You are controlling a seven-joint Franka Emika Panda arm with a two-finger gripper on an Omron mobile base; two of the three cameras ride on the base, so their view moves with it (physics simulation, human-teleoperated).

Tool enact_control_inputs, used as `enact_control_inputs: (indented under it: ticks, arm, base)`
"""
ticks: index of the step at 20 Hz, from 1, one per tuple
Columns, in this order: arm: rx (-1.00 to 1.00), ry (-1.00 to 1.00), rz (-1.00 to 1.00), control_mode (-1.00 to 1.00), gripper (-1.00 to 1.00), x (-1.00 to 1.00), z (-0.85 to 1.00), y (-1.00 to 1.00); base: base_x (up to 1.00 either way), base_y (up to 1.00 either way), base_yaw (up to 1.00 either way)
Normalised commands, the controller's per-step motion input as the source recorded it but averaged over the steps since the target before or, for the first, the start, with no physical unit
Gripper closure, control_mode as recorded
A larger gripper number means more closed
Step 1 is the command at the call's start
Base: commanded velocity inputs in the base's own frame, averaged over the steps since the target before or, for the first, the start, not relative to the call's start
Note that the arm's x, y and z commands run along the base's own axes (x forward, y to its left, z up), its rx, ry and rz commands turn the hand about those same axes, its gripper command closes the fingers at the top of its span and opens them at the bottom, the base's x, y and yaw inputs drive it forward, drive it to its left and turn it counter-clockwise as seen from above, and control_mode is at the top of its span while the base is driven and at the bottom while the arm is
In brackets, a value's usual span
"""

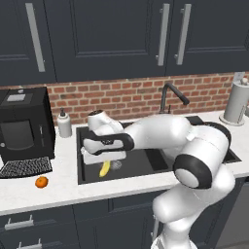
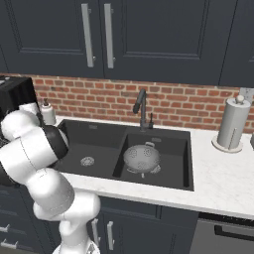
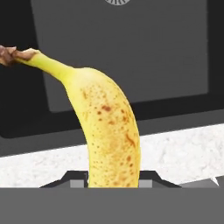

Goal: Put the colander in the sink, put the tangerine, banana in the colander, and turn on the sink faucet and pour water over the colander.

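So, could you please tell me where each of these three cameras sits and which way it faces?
Left base view: behind the arm's left, facing the sink, tangerine and faucet; the arm crosses, gripper holding the banana.
Right base view: behind the arm's right, facing the colander in the right basin; the arm stands lower left.
Hand view: on the hand, looking along the banana at the sink.
Both base views share sink and faucet.
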Motion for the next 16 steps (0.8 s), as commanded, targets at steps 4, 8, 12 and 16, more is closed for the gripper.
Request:
enact_control_inputs:
  ticks: [4, 8, 12, 16]
  arm:
    - [0.07, 0.0, -0.02, -1.0, 1.0, 0.0, 0.37, -1.0]
    - [0.08, 0.0, 0.0, -1.0, 1.0, 0.02, 0.31, -1.0]
    - [0.07, 0.0, 0.0, -1.0, 1.0, 0.0, 0.22, -1.0]
    - [0.03, 0.0, 0.0, -1.0, 1.0, 0.01, 0.11, -1.0]
  base:
    - [0.0, 0.0, 0.0]
    - [0.0, 0.0, 0.0]
    - [0.0, 0.0, 0.0]
    - [0.0, 0.0, 0.0]
